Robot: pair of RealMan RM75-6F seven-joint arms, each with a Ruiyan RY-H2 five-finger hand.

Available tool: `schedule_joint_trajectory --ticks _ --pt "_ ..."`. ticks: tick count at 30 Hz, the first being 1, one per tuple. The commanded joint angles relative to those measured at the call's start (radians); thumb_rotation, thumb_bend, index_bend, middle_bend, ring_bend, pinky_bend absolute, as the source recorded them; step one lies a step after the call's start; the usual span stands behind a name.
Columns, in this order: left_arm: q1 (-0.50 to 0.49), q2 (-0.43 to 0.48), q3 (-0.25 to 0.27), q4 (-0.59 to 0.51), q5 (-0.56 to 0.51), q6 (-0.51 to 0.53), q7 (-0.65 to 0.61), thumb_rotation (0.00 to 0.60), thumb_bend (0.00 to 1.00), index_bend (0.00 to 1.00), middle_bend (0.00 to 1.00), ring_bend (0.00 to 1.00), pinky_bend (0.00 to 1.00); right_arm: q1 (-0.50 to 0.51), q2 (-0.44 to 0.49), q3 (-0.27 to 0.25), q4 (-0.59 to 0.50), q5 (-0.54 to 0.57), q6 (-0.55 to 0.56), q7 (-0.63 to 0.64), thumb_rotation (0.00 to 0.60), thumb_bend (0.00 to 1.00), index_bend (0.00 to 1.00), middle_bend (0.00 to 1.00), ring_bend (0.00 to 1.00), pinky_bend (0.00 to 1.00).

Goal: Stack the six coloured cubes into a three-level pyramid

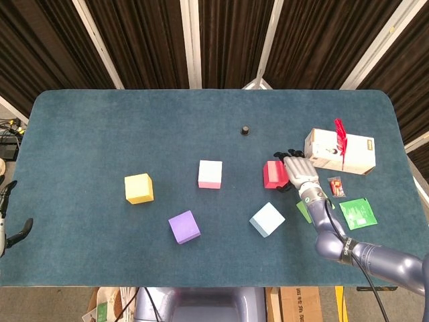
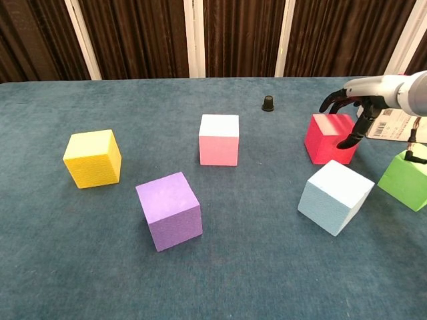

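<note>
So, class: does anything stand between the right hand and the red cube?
Nothing visible does. The right hand hovers right at the red cube, fingers apart over its right edge; whether they touch cannot be told.

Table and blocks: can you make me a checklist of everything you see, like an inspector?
Surface: blue-green felt table, flat.
Job's things: yellow cube, pink cube, purple cube, red cube, light blue cube, green cube; all apart, none stacked.
Clutter: small black knob; cardboard box with a red feather; green packet; small red packet.
Hands: right hand open, hovering at the red cube's right side; left hand at the table's left edge, state unclear.
Cables: black cable along the right arm.
Surroundings: dark curtains behind.
</note>
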Motion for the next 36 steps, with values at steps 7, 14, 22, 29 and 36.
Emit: schedule_joint_trajectory --ticks 7,14,22,29,36 --pt "-0.001 -0.002 -0.004 0.002 -0.007 -0.002 -0.001 0.600 0.36 0.13 0.00 0.00 0.00 0.007 -0.006 -0.003 0.009 -0.010 0.002 0.010 0.600 0.24 0.27 0.25 0.06 0.00" --pt "0.000 -0.001 -0.005 0.000 -0.005 0.001 -0.004 0.600 0.36 0.13 0.00 0.00 0.00 0.009 -0.009 -0.003 0.007 -0.011 0.018 0.013 0.600 0.24 0.30 0.26 0.07 0.00" --pt "0.003 0.003 -0.006 -0.004 -0.005 0.005 -0.014 0.600 0.36 0.14 0.00 0.00 0.00 0.009 -0.013 0.003 0.002 -0.029 0.042 0.020 0.600 0.24 0.32 0.31 0.11 0.00" --pt "0.006 0.009 -0.011 -0.008 -0.007 0.010 -0.029 0.600 0.36 0.14 0.00 0.00 0.00 0.017 0.006 0.009 -0.041 -0.031 0.071 0.000 0.600 0.24 0.32 0.38 0.16 0.00" --pt "0.009 0.023 -0.012 -0.015 -0.010 0.005 -0.052 0.600 0.36 0.14 0.00 0.00 0.00 0.043 0.044 0.017 -0.124 0.008 0.103 -0.052 0.600 0.24 0.32 0.43 0.20 0.00"
